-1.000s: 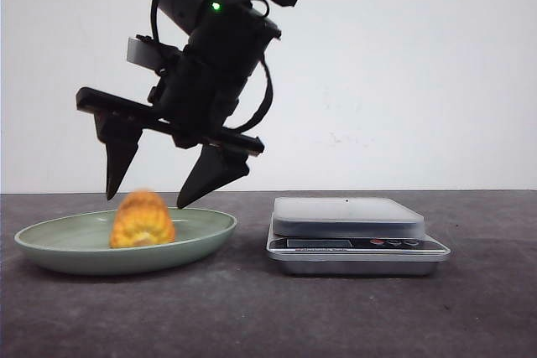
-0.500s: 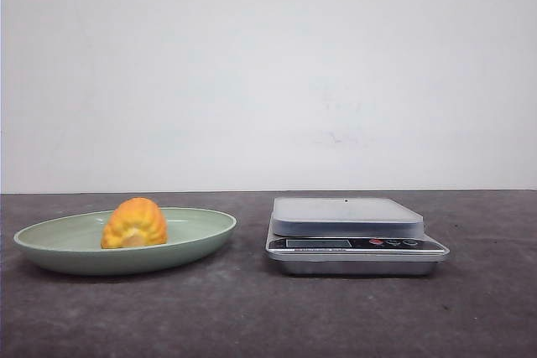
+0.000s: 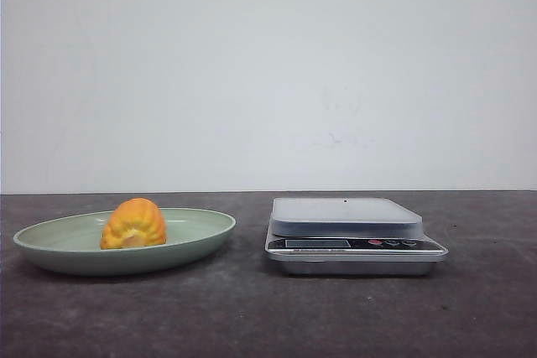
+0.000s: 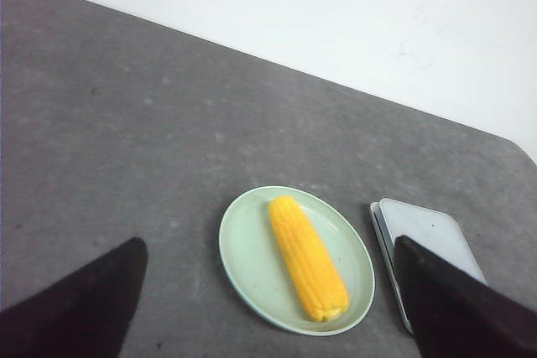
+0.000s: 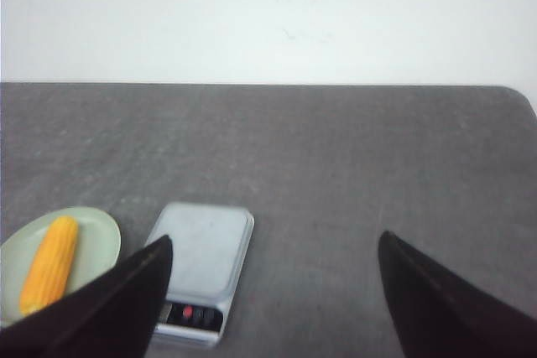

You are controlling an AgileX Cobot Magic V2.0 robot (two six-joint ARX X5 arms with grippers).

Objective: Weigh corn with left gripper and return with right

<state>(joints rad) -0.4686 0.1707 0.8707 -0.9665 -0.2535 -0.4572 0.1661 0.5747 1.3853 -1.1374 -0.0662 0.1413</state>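
Note:
The corn [image 3: 134, 224] is an orange-yellow cob with rows of kernels, lying in a pale green plate [image 3: 201, 228] at the left of the table. It shows end-on in the front view and full length in the left wrist view [image 4: 307, 257]. A silver scale [image 3: 348, 220] stands to the right of the plate with nothing on its platform. My left gripper [image 4: 268, 244] is open and empty, raised above the table, set back from the plate. My right gripper [image 5: 273, 239] is open and empty, high above the table near the scale [image 5: 201, 262]. Neither gripper shows in the front view.
The table is dark grey with a white wall behind it. The plate [image 5: 96, 245] and the corn [image 5: 49, 263] show at the edge of the right wrist view. The scale [image 4: 432, 236] lies beside the plate [image 4: 243, 249] in the left wrist view.
Earlier an arm with open jaws hung just above the corn in the plate. It has risen out of the front view. The corn shifted slightly left and now lies still.

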